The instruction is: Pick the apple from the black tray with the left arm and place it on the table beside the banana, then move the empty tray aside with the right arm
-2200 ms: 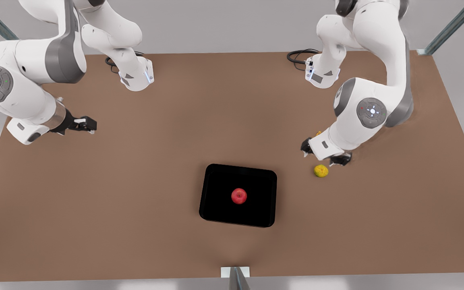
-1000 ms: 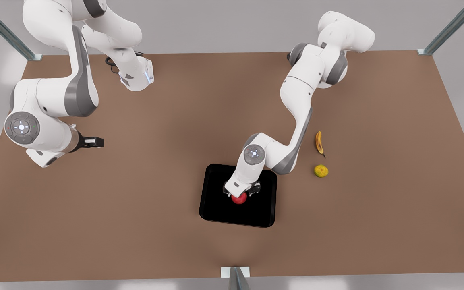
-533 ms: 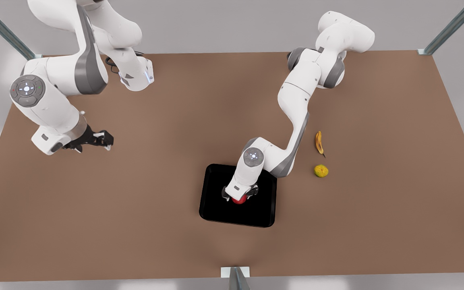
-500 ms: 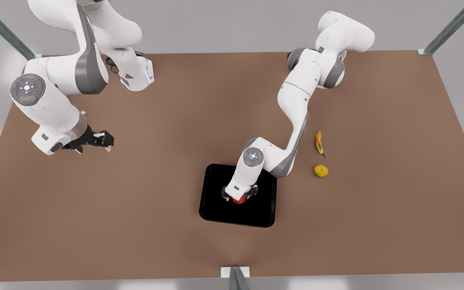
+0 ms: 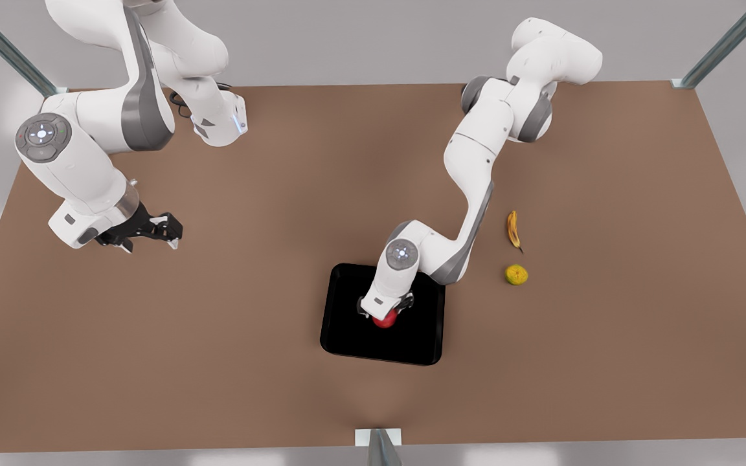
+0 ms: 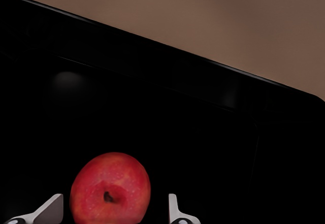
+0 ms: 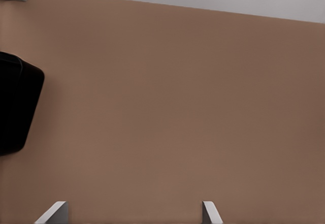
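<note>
1. Nearest the front view's camera, on the brown worktop, sits the black tray, with the apple resting near its middle.
2. Directly over the apple hangs the left hand; in the left wrist view its two pale fingertips stand either side of the apple with a gap to each, so the hand is spread wide and grips nothing.
3. Toward the front view's right of the tray, well apart from it, lies a yellow-green round fruit on the worktop.
4. Just behind that fruit lies the banana, slim and curved, its dark stem tip pointing toward the fruit without touching it.
5. Far over at the front view's left, the right hand waits above bare worktop, well apart from the tray; the right wrist view shows its fingertips spread wide and empty, with a corner of the tray off to one side.
</note>
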